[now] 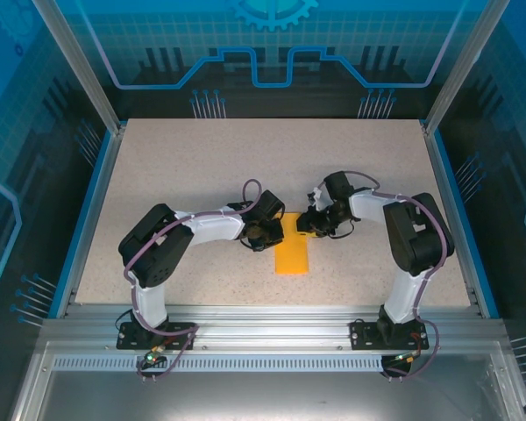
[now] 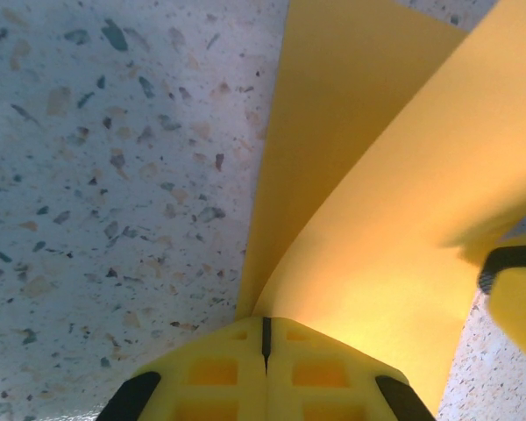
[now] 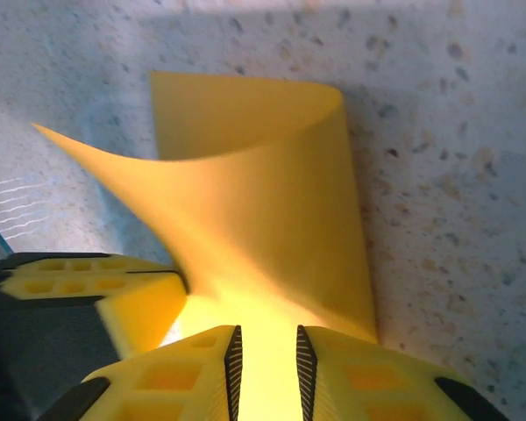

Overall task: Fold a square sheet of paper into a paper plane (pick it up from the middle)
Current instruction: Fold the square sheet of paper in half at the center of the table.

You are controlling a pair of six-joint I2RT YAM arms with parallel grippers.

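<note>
The left gripper [image 2: 265, 346] sits closest to its wrist camera. Its two yellow fingers [image 2: 212, 373] are pressed together with only a dark seam between them. An edge of the sheet of paper [image 2: 394, 219] comes straight out of that seam, so the sheet is pinched there. From the pinch the orange-yellow paper sweeps up and away in a curved flap. A second, flatter layer beyond it lies against the speckled table [image 2: 114, 175].

In the right wrist view the right gripper [image 3: 265, 368] comes first. Its ribbed pads [image 3: 233, 360] are part open with the paper between them, so it does not grip the sheet there. Past the pads the sheet bows up into a loose curl, and its far part lies flat on the table. A yellow finger of the left gripper lies at the left of that view, just beside the raised paper.

From above, the aluminium rail [image 1: 263, 320] with both arm bases bolted to it lies nearest. The two arms bend inward from it, and the grippers meet near the middle of the table. They stand on either side of the far end of the sheet, and the rest of it shows as a narrow strip pointing back toward the bases. Farthest off stands the blue printed back wall [image 1: 263, 53]
</note>
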